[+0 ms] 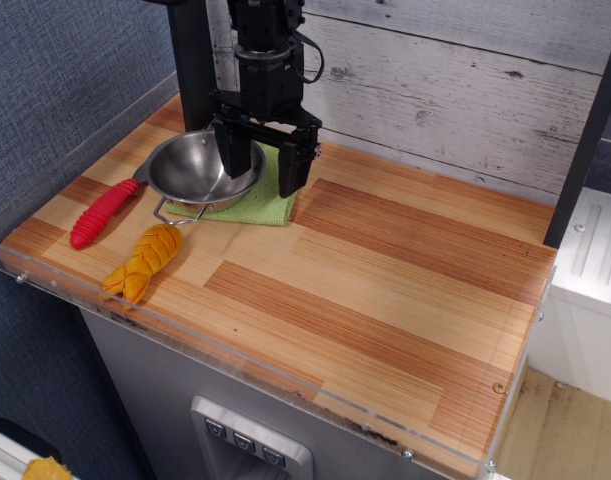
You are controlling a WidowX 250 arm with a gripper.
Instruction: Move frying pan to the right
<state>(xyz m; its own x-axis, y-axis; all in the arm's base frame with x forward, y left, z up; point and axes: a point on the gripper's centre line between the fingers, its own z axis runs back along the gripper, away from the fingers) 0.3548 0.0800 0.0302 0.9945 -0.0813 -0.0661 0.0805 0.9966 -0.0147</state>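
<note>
One frying pan (pixel 193 171) — a shiny, round, bowl-shaped piece of stainless steel with a thin wire loop handle showing at its near side — sits at the back left of the surface (pixel 385 270), its right part lying over a single green cloth (pixel 267 196) of nubbly weave. The surface is striped wood, pale and reddish planks, edged with clear plastic. The black hand (pixel 262 172) hangs over the pan's right rim with its two fingers spread apart, one inside the bowl, one outside over the cloth — gripping nothing. One red-handled utensil (pixel 103 212) and one ridged yellow-orange plush toy (pixel 143 262) lie left front.
</note>
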